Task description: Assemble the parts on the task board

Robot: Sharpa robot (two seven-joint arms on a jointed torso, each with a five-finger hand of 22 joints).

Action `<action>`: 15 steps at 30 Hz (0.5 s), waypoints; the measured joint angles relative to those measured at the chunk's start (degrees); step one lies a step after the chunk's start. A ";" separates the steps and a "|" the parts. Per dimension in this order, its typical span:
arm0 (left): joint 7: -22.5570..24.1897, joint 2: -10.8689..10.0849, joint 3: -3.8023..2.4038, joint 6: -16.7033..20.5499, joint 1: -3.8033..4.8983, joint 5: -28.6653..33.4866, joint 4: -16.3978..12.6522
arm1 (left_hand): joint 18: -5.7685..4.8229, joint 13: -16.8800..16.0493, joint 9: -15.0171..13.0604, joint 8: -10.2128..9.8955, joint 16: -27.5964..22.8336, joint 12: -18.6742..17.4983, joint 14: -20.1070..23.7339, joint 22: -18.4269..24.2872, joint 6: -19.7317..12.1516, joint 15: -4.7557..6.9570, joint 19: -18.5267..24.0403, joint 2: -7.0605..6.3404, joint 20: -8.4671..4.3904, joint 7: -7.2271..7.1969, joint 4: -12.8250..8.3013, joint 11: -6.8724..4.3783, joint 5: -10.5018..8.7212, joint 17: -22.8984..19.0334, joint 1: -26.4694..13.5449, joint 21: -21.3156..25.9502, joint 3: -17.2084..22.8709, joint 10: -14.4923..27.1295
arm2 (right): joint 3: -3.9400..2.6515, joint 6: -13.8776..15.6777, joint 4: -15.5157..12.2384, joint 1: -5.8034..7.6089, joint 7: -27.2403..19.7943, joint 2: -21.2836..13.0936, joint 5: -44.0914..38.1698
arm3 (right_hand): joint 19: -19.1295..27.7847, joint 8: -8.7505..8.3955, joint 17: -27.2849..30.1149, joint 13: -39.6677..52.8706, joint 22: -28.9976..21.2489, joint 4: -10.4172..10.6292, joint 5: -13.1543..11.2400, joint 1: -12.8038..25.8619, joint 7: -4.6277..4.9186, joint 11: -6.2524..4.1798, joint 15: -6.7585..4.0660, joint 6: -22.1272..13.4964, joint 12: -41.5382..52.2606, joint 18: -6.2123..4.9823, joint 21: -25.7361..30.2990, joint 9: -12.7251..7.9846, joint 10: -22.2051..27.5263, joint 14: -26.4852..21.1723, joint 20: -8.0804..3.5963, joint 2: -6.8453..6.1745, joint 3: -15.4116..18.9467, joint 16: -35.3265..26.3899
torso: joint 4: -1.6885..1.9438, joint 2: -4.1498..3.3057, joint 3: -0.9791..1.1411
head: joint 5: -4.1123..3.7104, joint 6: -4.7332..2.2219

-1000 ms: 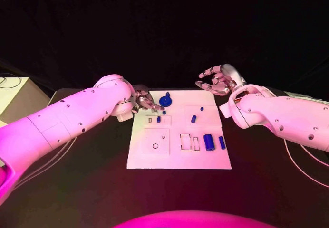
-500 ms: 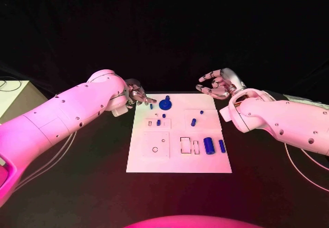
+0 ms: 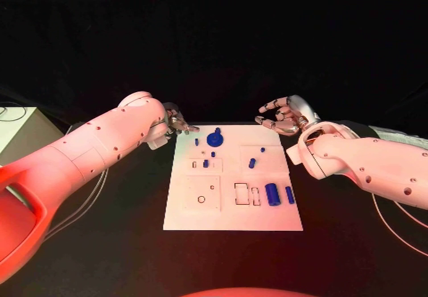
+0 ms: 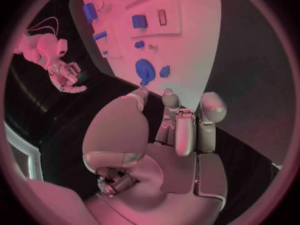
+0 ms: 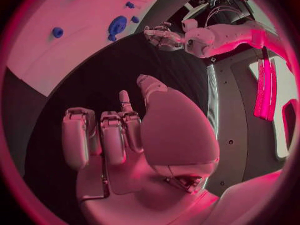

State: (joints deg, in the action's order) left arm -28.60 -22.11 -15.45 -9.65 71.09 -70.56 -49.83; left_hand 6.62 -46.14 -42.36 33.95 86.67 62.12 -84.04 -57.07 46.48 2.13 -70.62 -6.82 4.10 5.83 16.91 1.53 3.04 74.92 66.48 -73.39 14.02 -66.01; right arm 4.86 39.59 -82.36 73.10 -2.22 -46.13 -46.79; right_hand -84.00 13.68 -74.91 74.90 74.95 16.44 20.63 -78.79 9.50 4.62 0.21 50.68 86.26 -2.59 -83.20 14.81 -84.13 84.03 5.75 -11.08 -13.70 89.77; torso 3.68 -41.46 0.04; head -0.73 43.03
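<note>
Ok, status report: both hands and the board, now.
Left hand empty, fingers curled, off the task board's far left corner. Right hand open, off its far right corner. Blue parts on board, untouched. Nothing blocking.

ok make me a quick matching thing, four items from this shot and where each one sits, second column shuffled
Items:
1. left hand
2. right hand
3. big round blue part
4. two blue cylinders lying down

Places:
A. board's near right area
B. off the board's far right corner
C. board's far edge, near the middle
D. off the board's far left corner

Pairs: 1-D, 2-B, 3-C, 4-A
</note>
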 measured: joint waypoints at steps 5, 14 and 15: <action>0.21 0.69 0.24 -0.02 0.13 0.09 1.66 | 0.00 -0.04 0.11 0.00 0.00 0.00 0.00 0.00 0.00 0.00 0.00 0.22 0.00 0.00 -0.07 0.00 0.00 0.00 0.22 0.00 0.38 0.00 | -0.05 0.02 -0.21 0.04 0.00 0.03 0.01 | 0.00 0.00 0.00 0.00 0.00 0.00 0.00 0.00 0.00 0.00 0.00 0.00 0.00 0.00 0.00 0.00 0.00 0.00 0.00 0.00 0.00 0.00 | -0.16 -0.39 0.03 | 0.11 -0.15; 0.43 1.33 1.03 -0.37 0.26 0.87 2.94 | 0.00 -0.16 0.19 0.00 0.00 0.00 0.00 -0.11 0.00 0.00 0.00 0.22 0.00 0.00 -0.05 0.00 0.00 0.00 0.22 0.00 0.40 -0.01 | -0.07 0.05 -0.18 0.05 0.00 0.29 0.01 | 0.00 0.00 0.00 0.00 -0.01 0.00 0.00 0.00 0.00 0.00 0.00 0.00 0.00 0.00 0.00 0.00 0.00 0.00 0.00 0.00 0.00 0.00 | -0.26 -0.95 0.08 | 0.22 -0.34; 0.44 1.40 1.14 -0.44 0.30 0.94 3.07 | 0.00 -0.16 0.18 0.00 0.00 0.00 0.00 -0.11 0.00 0.00 0.00 0.22 0.00 0.00 0.09 0.00 0.00 0.00 0.22 0.00 0.54 -0.01 | -0.07 0.05 -0.18 0.05 0.00 0.33 0.01 | 0.00 0.00 0.00 0.00 -0.01 0.00 0.00 0.00 0.00 0.00 0.00 0.00 0.00 0.00 0.00 0.00 0.00 0.00 0.00 0.00 0.00 0.00 | -0.26 -0.97 0.08 | 0.22 -0.35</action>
State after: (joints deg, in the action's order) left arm -28.17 -20.71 -14.31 -10.09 71.39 -69.62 -46.76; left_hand 6.62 -46.30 -42.18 33.95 86.67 62.12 -84.04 -57.18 46.48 2.13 -70.62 -6.60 4.10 5.83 16.99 1.53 3.04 74.92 66.70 -73.39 14.56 -66.02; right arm 4.79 39.65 -82.53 73.15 -2.22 -45.80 -46.78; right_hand -84.00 13.68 -74.91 74.90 74.94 16.44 20.63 -78.80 9.50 4.62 0.21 50.69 86.26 -2.59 -83.21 14.81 -84.13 84.03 5.75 -11.08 -13.70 89.77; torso 3.42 -42.42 0.13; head -0.51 42.68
